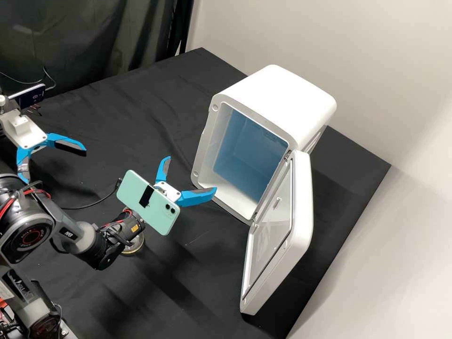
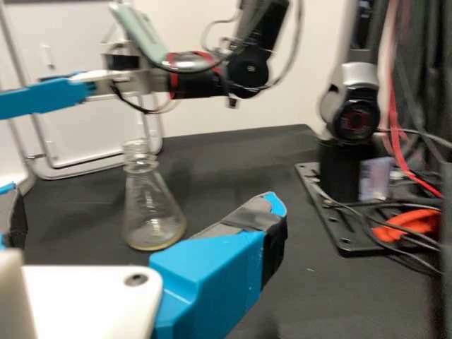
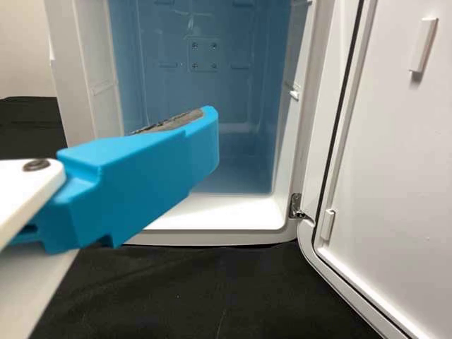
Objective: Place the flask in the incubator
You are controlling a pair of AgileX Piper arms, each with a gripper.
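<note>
The white incubator [image 1: 278, 101] stands at the bench's right side with its door [image 1: 282, 226] swung wide open, baring a blue chamber [image 3: 205, 106] with nothing inside. A clear conical flask [image 2: 150, 205] stands upright on the black bench, mostly hidden under the right arm's wrist [image 1: 133, 248]. My right gripper [image 1: 190, 175] hovers open and holds nothing, just in front of the incubator's mouth; one blue finger [image 3: 141, 176] shows against the chamber. My left gripper [image 1: 54, 165] is open at the far left, well apart from the flask, with one finger [image 2: 226, 261] in its own view.
A mint-green phone [image 1: 148, 201] is mounted on the right arm's wrist. A thin cable [image 1: 89, 203] hangs in the air from the phone. The right arm's base [image 2: 346, 162] and loose wires [image 2: 417, 222] lie beyond the flask. The bench edge [image 1: 348, 235] runs just past the door.
</note>
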